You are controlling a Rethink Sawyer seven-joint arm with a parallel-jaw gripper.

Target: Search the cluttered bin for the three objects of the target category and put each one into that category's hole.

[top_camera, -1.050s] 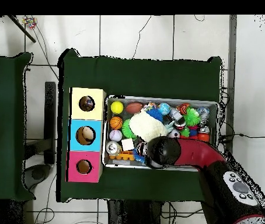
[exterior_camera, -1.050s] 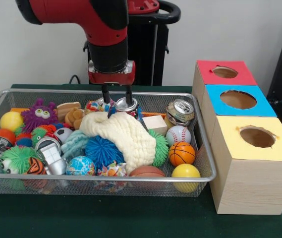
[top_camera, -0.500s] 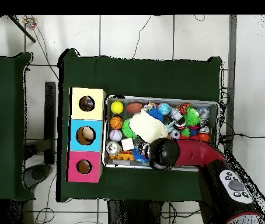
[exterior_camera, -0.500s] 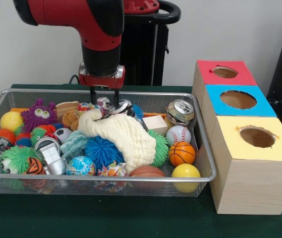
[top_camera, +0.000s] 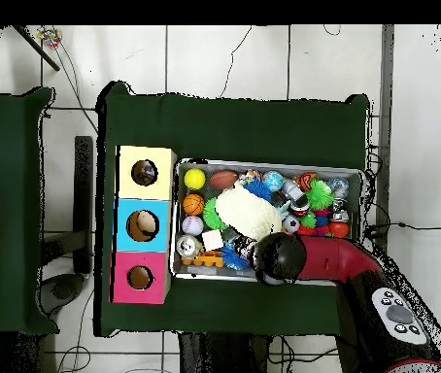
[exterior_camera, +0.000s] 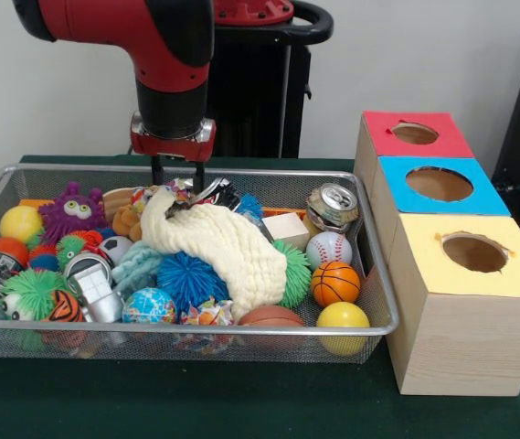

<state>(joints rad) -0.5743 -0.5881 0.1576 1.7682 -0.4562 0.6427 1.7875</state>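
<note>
The red arm point(top_camera: 336, 262) reaches over the wire bin point(top_camera: 267, 164) beside three coloured boxes point(top_camera: 144, 224).

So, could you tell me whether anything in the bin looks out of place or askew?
A small can lies tipped on its side at the back of the wire bin, wedged against the cream plush just beside the gripper. Nothing has spilled outside.

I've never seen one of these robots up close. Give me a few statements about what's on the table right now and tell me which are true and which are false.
1. The yellow box stands nearest the camera in the front view. True.
2. The gripper is over the red box. False: it hangs over the wire bin.
3. A purple fuzzy monster toy lies in the bin. True.
4. The mini basketball sits inside the blue box. False: it lies in the bin.
</note>
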